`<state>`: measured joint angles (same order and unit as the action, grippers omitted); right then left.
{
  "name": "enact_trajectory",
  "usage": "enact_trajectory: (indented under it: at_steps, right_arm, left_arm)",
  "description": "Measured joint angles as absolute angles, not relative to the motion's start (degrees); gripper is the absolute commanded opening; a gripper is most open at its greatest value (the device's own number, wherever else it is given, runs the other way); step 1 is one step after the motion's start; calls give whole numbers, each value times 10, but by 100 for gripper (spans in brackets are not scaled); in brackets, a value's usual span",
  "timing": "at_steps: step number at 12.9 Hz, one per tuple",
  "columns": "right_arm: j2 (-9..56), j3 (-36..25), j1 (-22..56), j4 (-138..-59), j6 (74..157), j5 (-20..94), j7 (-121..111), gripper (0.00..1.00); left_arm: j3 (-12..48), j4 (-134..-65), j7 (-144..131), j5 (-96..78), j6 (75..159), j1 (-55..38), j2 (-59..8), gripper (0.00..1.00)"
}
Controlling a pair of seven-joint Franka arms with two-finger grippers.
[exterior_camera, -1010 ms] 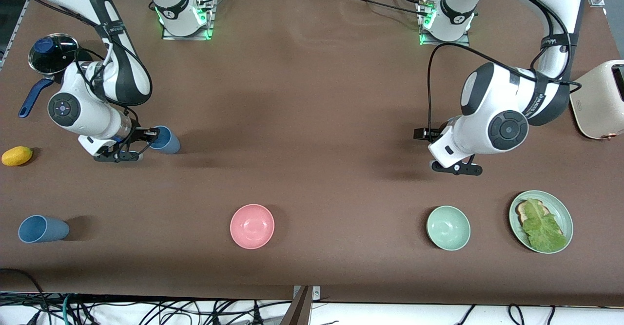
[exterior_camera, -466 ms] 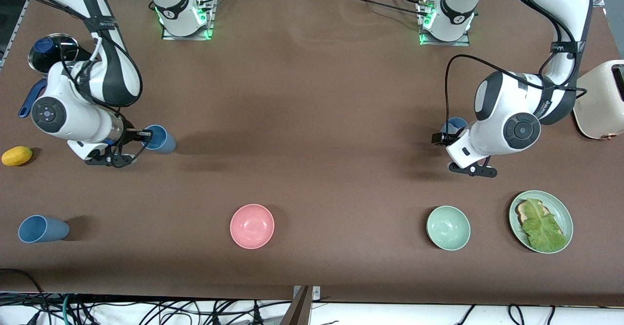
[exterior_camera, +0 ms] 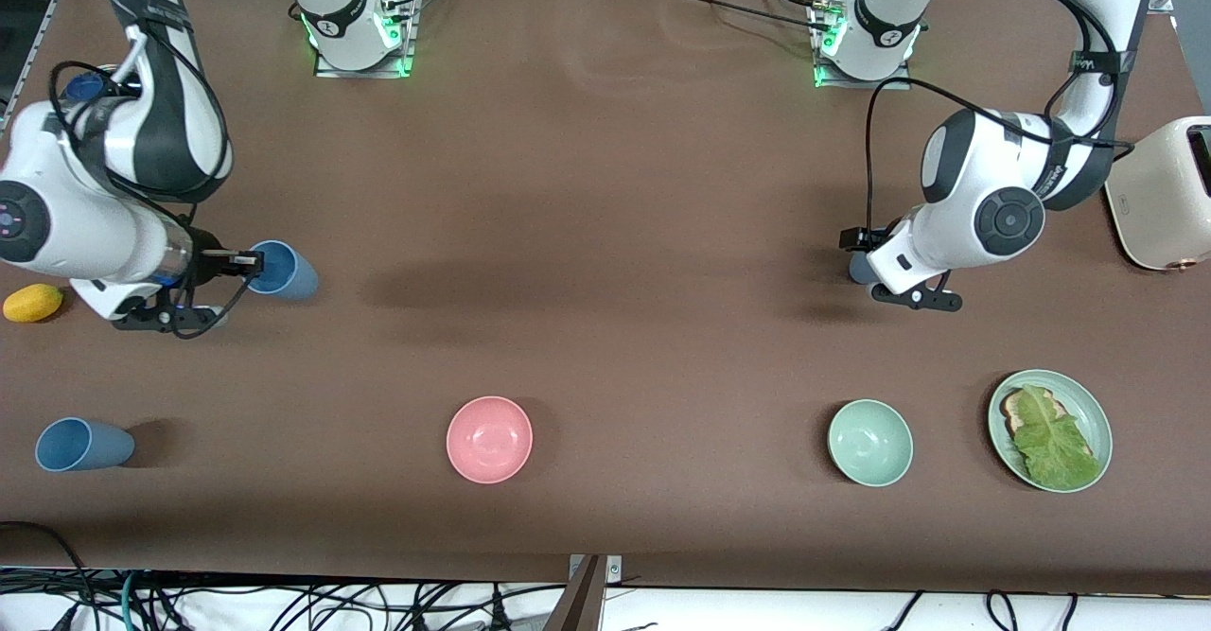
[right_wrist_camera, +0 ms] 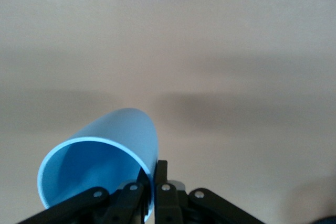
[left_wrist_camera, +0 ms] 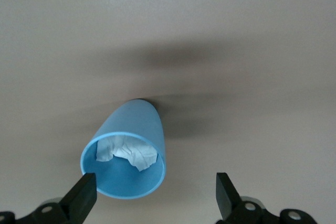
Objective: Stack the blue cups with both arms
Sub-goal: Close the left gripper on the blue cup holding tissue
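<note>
My right gripper [exterior_camera: 248,260] is shut on the rim of a bright blue cup [exterior_camera: 284,271] and holds it tilted above the table at the right arm's end. In the right wrist view, the fingers [right_wrist_camera: 164,174] pinch the cup's wall [right_wrist_camera: 113,140]. My left gripper [exterior_camera: 859,251] is open over a second blue cup [exterior_camera: 859,270], mostly hidden under the wrist. In the left wrist view that cup [left_wrist_camera: 128,132] stands on the table with crumpled white paper inside, between the spread fingertips [left_wrist_camera: 83,195], close to one of them. A greyer blue cup [exterior_camera: 80,444] lies nearest the front camera.
A pink bowl [exterior_camera: 489,439], a green bowl [exterior_camera: 870,442] and a green plate [exterior_camera: 1093,413] with bread and lettuce stand near the front camera. A cream toaster [exterior_camera: 1164,196] is at the left arm's end. A yellow fruit [exterior_camera: 31,302] lies by the right wrist.
My right arm has carried its cup toward the right arm's end of the table. My left arm swung toward the toaster, briefly uncovering its cup, then drew back farther from the front camera and covered it again.
</note>
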<state>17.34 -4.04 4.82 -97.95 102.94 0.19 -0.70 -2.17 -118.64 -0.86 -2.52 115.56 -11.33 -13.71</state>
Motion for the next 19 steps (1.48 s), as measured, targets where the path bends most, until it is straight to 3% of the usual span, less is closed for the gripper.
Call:
enact_trajectory:
  at_steps: [4,8,9,10,12,13,19]
  right_arm:
    - [173,-40,48,-922,956,2,-7,0]
    - [173,-40,48,-879,900,2,-7,0]
    - [173,-40,48,-879,900,2,-7,0]
    - [174,-40,48,-879,900,2,-7,0]
    - [174,-40,49,-879,900,2,-7,0]
    - [174,-40,50,-879,900,2,-7,0]
    - [174,-40,55,-879,899,2,-7,0]
  left_arm:
    - [-21,-1238,-12,-26,1216,-113,-132,100]
    - [-18,-1244,-21,-52,1221,-115,-135,99]
    - [-18,-1245,-21,-56,1221,-115,-136,93]
    - [-18,-1245,-21,-56,1224,-116,-138,81]
    - [-18,-1245,-22,-56,1228,-116,-144,20]
    - [-18,-1245,-23,-56,1231,-116,-148,0]
    - [-18,-1238,-32,-56,1234,-116,-159,0]
